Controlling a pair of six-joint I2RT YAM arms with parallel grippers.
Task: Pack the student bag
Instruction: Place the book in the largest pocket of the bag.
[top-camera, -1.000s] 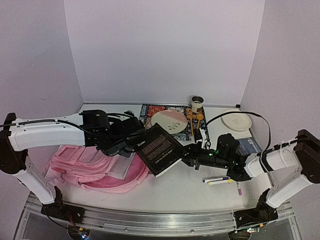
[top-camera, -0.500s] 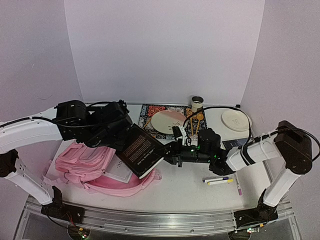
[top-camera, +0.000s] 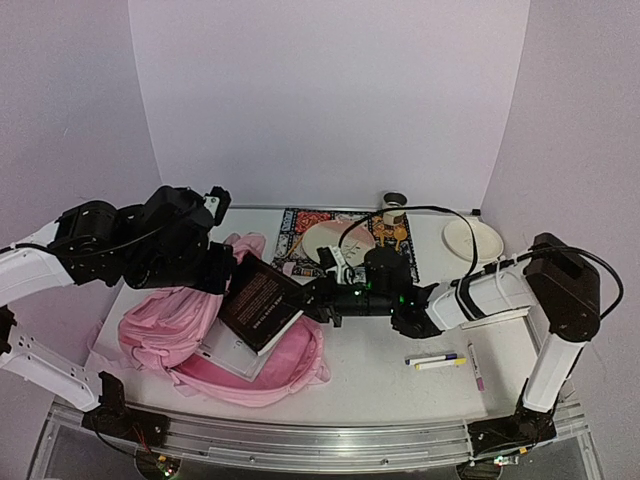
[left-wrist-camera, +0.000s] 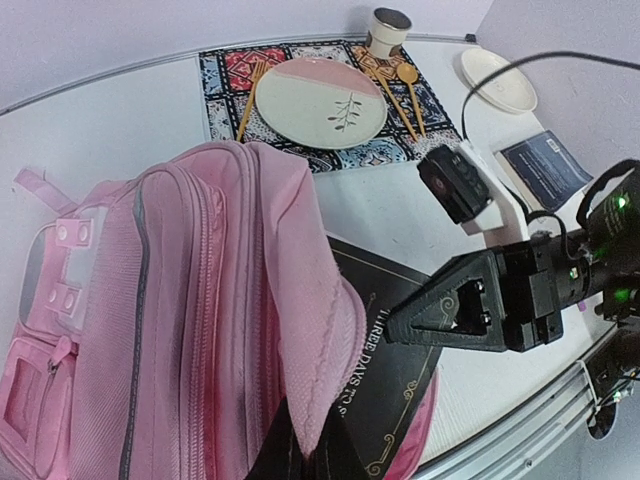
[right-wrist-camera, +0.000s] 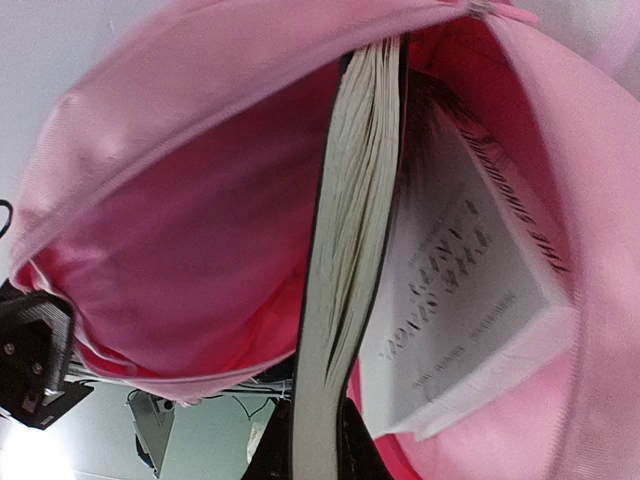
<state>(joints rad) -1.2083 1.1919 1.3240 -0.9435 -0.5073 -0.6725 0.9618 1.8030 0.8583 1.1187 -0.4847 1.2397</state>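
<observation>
Over 1 second the right fingers (left-wrist-camera: 415, 322), grasping the black book (top-camera: 258, 300), have slid it into the student bag (top-camera: 170, 325) at the counter's (top-camera: 370, 375) left. The left fingers (left-wrist-camera: 275, 455) clench its flap open. Packing is under way.

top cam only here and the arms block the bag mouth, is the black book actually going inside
Observer: Yes. In the right wrist view the black book runs page edge up into the open mouth of the student bag, with pink lining beside it.
Operator: anything else in there
Observer: A white book lies inside, next to the black one, its printed cover showing.
Operator: what keeps the mouth open
Observer: In the left wrist view the left gripper is shut on the bag's upper flap and holds it up.
</observation>
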